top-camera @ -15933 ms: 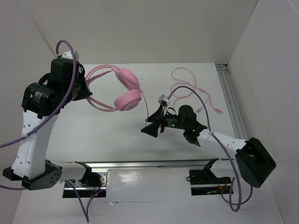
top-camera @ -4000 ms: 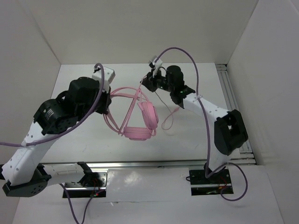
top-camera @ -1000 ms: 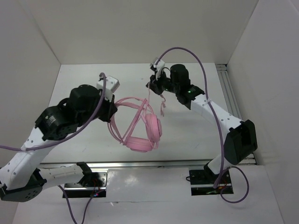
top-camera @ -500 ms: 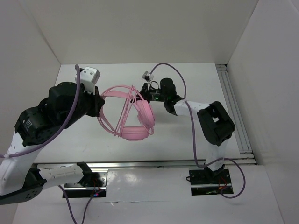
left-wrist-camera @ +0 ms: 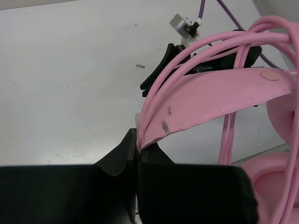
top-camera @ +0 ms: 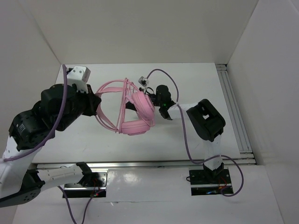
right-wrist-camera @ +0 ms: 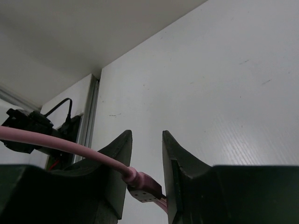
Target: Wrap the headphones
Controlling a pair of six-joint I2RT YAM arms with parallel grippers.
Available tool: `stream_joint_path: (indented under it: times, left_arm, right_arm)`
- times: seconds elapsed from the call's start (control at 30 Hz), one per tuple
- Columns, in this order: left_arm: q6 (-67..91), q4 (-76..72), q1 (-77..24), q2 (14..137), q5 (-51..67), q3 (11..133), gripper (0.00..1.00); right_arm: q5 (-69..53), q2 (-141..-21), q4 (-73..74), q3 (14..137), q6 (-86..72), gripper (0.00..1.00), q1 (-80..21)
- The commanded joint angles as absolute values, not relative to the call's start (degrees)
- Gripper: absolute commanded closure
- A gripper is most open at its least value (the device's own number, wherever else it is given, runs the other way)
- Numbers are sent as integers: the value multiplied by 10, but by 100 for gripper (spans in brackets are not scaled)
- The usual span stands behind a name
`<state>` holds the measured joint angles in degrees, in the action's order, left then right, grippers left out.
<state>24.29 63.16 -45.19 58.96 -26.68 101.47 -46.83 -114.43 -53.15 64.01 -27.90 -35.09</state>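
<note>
- One pair of pink headphones (top-camera: 134,114) sits over the middle of the white table (top-camera: 201,84), held between the two arms.
- Its thin double headband (top-camera: 110,87) arches toward the left arm, and the left wrist view shows the band (left-wrist-camera: 210,95) well above the table surface.
- Both round ear cups lie on the right side: one cup (top-camera: 143,103) is well above the right arm's tool, and the other cup (top-camera: 135,127) is nearer the arm bases.
- Thin strands of the pink cable (top-camera: 123,107) cross the headband from the far side to the near side.
- The left gripper (left-wrist-camera: 137,148) is clamped tight on the middle of the headband, with its jaws pressed together around the pink strip.
- The right gripper (right-wrist-camera: 146,140) is well below the far ear cup. Its jaws stand a narrow gap apart, the cable's plug (right-wrist-camera: 143,187) lies loose across the gap between them, and the cable runs off to the left over one finger.
- A purple robot cable (top-camera: 161,73) loops above the right wrist.
</note>
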Motion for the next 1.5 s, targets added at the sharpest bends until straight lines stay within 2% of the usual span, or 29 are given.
stream_joint_path:
  times: [0.0, 0.2, 0.3, 0.83, 1.03, 1.07, 1.2, 1.47]
  left_arm:
    - [295, 526, -454, 564, -258, 1016, 100]
    - [301, 519, -454, 559, -265, 1010, 100]
    - [307, 519, -454, 559, -271, 1010, 100]
    - [312, 526, -454, 554, -300, 1058, 100]
    - [312, 526, -454, 554, -294, 1071, 100]
    - [312, 526, -454, 559, -294, 1071, 100]
    - [312, 514, -454, 559, -294, 1059, 100]
    - [312, 509, -454, 559, -301, 1054, 100]
  right_arm:
    - [-461, -1150, -579, 629, -294, 60, -349]
    - [-461, -1145, -566, 629, -288, 58, -349]
    - [-461, -1145, -561, 615, -283, 50, -349]
    - [-445, -1190, -567, 566, -270, 50, -349]
    - [-445, -1190, -612, 554, -283, 49, -349]
    - [-453, -1190, -623, 554, -300, 40, -349]
    - [-477, -1176, -677, 548, -334, 40, -349]
    - [-490, -1157, -676, 542, -340, 39, -349]
